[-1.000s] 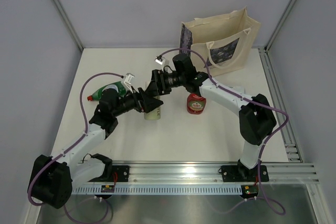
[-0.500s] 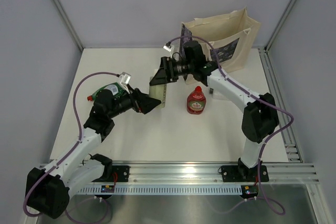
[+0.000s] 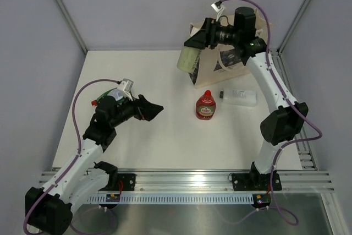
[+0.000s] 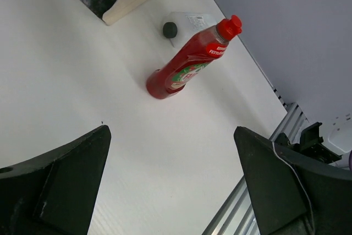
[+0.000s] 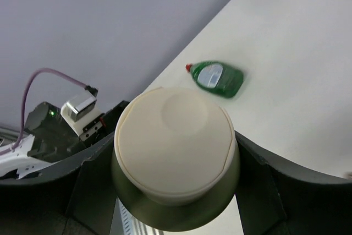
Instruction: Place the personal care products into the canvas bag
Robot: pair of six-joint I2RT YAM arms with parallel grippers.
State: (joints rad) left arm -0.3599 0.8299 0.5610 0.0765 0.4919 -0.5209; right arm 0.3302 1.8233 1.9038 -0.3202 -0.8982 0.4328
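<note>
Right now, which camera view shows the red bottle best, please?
The left wrist view: the red bottle appears large and unobstructed, cap to base. The top view shows it small, from above; the right wrist view misses it.

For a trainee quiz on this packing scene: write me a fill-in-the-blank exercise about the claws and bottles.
The right claw holds a ____ cylindrical plastic bottle aloft beside the cream canvas bag.
The left claw stands ____, holding nothing.
The squat red plastic bottle stands ____ on the white table.
Missing words: pale-green; open; upright.
</note>
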